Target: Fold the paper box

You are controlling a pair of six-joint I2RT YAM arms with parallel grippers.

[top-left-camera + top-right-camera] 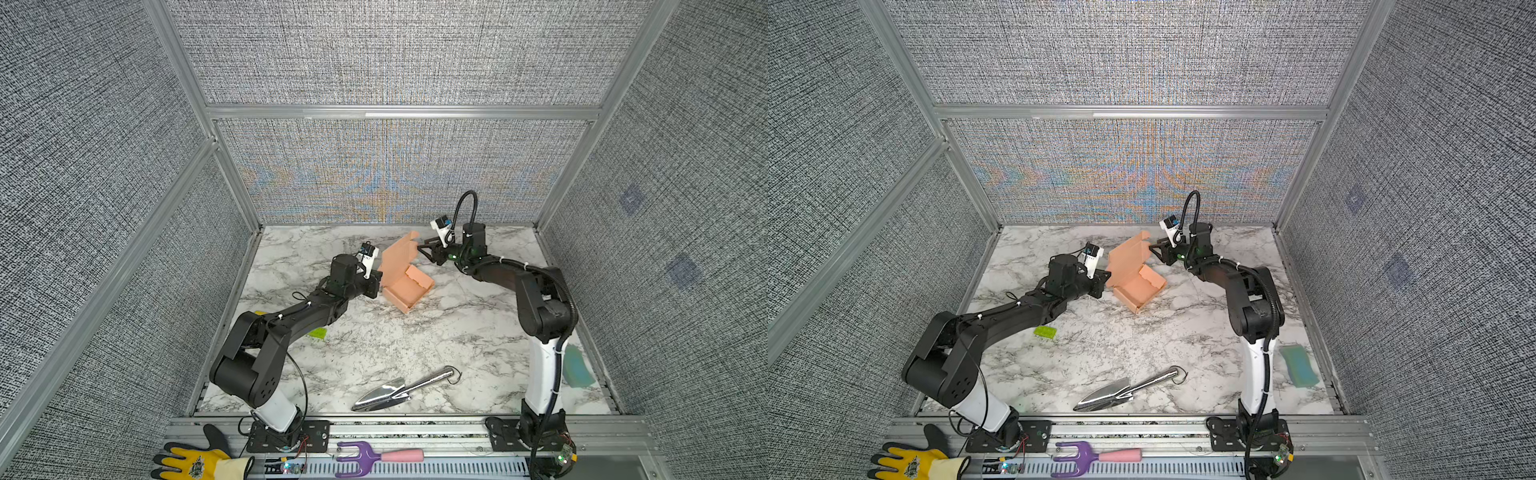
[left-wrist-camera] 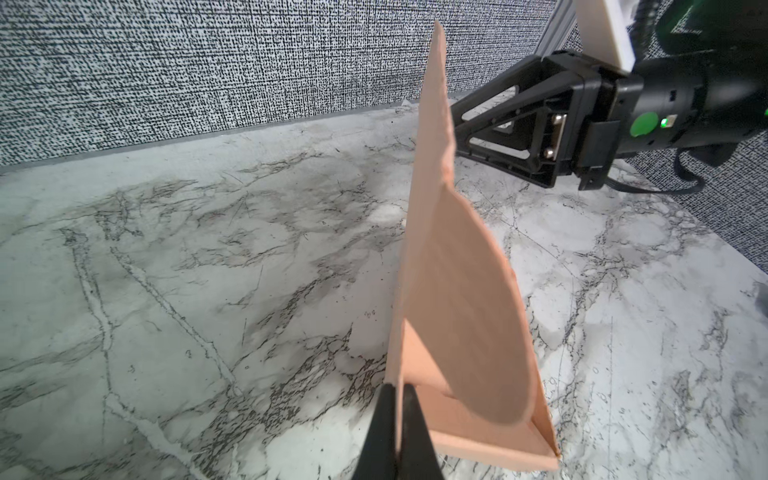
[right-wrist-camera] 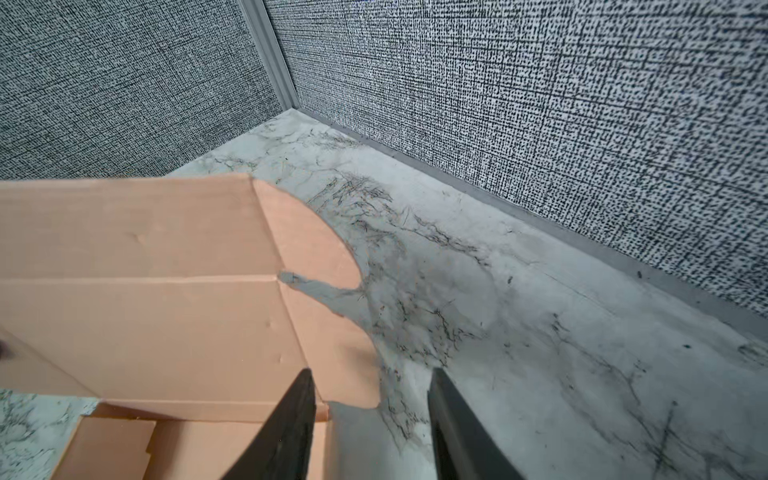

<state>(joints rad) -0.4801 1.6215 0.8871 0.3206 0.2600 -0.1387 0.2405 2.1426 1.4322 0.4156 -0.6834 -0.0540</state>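
Marble surface (image 1: 436,332), paper box (image 1: 409,286) toward 12 o'clock, lid (image 1: 398,255) upright: left jaws at its 9 o'clock pinch the lid edge, right jaws spread at 2 o'clock by the ear flap (image 3: 316,241), which probably wants creasing inward before the lid lowers.

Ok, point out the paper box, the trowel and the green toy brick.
paper box (image 1: 397,257): in a top view, on its raised lid.
trowel (image 1: 384,395): in a top view, on its blade.
green toy brick (image 1: 1045,331): in a top view, on its top face.
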